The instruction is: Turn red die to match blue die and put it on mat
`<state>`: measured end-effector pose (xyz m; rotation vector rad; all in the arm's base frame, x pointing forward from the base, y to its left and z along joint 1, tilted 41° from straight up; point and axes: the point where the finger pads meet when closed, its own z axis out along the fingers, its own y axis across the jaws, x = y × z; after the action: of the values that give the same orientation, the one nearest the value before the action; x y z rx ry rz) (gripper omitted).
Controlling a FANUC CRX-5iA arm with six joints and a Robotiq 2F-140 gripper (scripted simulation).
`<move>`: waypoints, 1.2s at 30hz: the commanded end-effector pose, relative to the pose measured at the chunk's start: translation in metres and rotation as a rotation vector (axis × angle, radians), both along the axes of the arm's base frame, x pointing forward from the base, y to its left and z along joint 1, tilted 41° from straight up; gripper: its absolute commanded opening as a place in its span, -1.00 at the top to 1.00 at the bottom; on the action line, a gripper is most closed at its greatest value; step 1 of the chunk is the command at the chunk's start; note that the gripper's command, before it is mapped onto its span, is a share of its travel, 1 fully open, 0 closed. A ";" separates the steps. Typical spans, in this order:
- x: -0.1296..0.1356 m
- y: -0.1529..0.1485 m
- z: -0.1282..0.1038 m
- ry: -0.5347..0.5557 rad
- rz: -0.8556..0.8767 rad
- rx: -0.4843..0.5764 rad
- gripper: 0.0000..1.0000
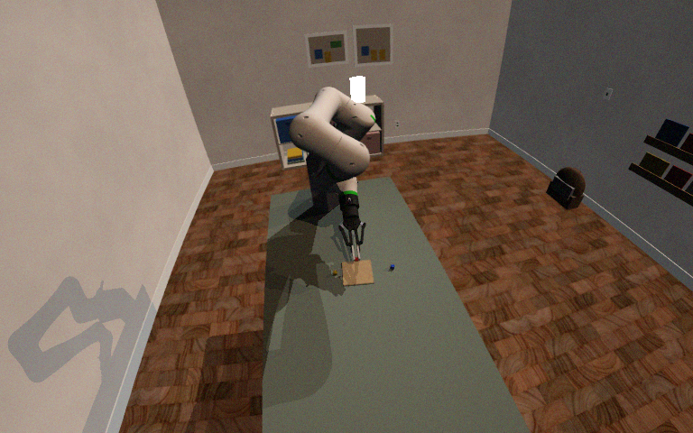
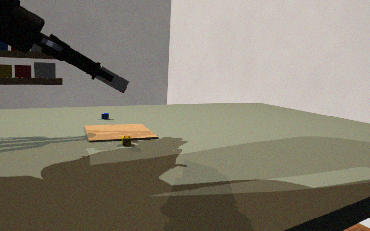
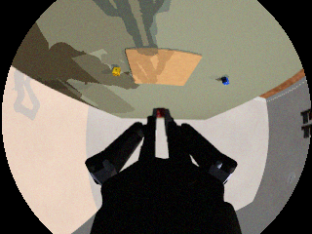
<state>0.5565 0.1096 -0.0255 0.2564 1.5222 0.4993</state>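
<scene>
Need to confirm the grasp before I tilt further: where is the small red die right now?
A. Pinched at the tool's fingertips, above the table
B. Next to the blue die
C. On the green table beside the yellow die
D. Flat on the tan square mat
A: the small red die sits pinched between the tips of the tool, off the tan square mat.
</scene>
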 end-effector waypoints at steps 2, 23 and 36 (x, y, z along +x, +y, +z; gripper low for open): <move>0.003 0.003 -0.006 0.000 0.000 0.000 0.87; 0.031 0.034 -0.054 0.000 0.000 0.000 0.87; 0.032 0.035 -0.056 0.000 0.000 0.000 0.87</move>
<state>0.5891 0.1449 -0.0813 0.2567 1.5220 0.4992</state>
